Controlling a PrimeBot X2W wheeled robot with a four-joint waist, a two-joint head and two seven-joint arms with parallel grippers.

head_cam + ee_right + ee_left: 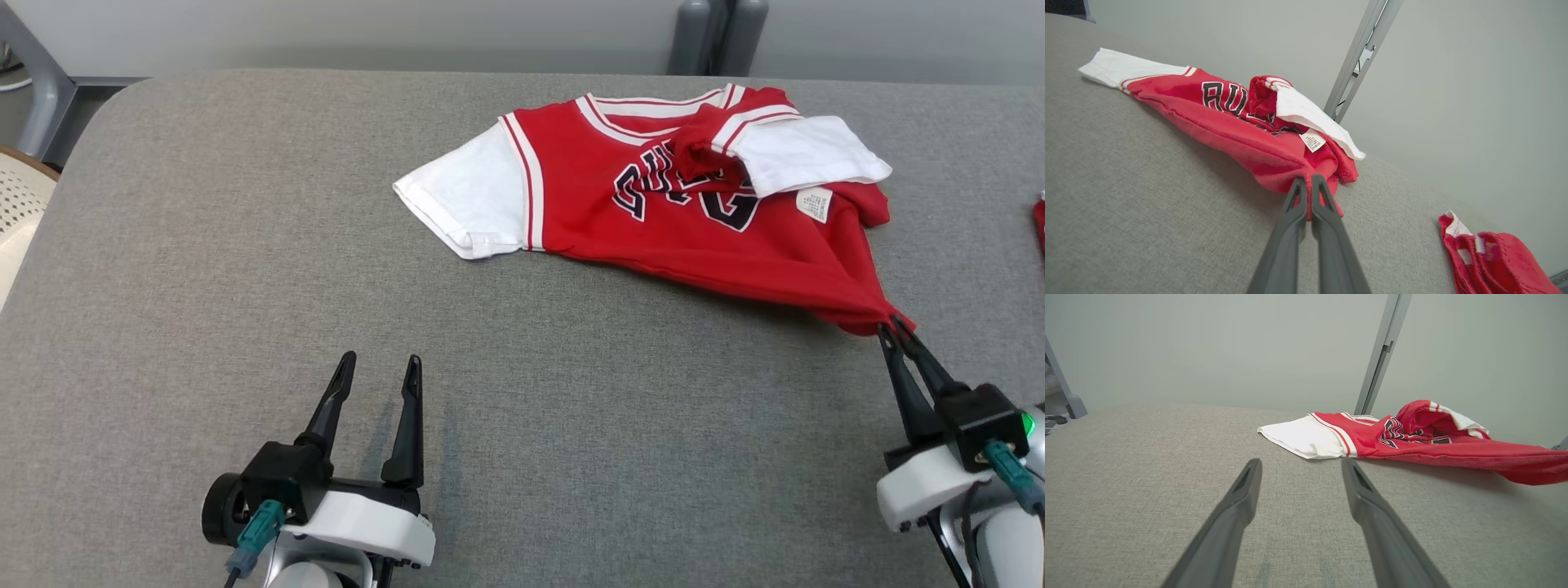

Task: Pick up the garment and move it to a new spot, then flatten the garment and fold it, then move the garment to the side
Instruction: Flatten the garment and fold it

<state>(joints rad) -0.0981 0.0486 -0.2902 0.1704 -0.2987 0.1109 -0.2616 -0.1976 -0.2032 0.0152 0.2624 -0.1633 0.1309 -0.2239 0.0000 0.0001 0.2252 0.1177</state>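
Note:
The garment (653,220) is a red jersey with white sleeves and dark lettering, lying rumpled at the back right of the grey table (245,245). One sleeve is folded over its chest, and a white label shows. My right gripper (894,327) is shut on the garment's near red hem corner, which is pulled into a point; in the right wrist view the red cloth (1274,147) is pinched between the fingers of the right gripper (1308,179). My left gripper (382,361) stands open at the lower left, apart from the garment (1412,437), nothing between its fingers (1241,494).
A second red and white cloth (1490,253) lies at the table's right edge (1040,224). A grey post (718,33) rises behind the table. A pale chair (20,196) stands off the left edge.

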